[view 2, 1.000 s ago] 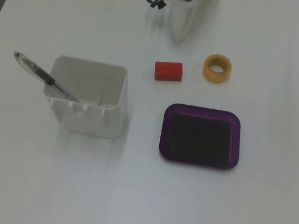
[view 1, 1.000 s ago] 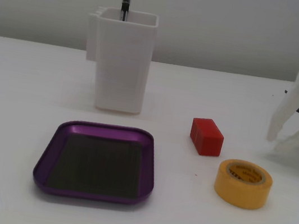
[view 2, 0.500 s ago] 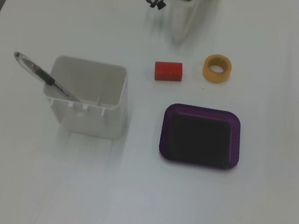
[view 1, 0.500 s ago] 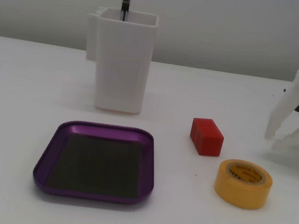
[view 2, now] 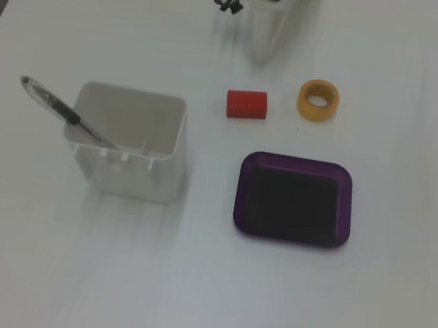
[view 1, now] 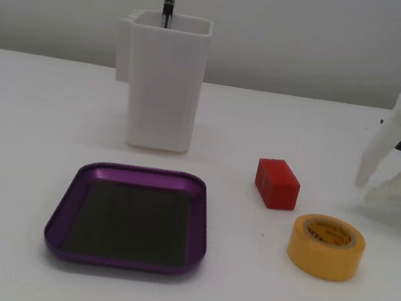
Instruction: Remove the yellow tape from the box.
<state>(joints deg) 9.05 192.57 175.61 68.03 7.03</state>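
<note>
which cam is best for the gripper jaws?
The side-on fixed view: the white two-finger gripper shows both jaws closed above the white table. The top-down fixed view gives only a washed-out blur of it at the top edge.

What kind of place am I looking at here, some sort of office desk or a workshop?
Probably a tabletop robot practice setup rather than an office: a plain white table holds a few props, a shallow purple metal tray, a thick yellow tape roll and a small red block, beside a white two-finger gripper.

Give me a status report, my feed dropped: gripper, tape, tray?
Gripper closed, empty, hanging above the table right of the tape in a fixed view. Yellow tape on the table, outside the purple tray. Tray empty. Red block beside the tape, not touching.
</note>
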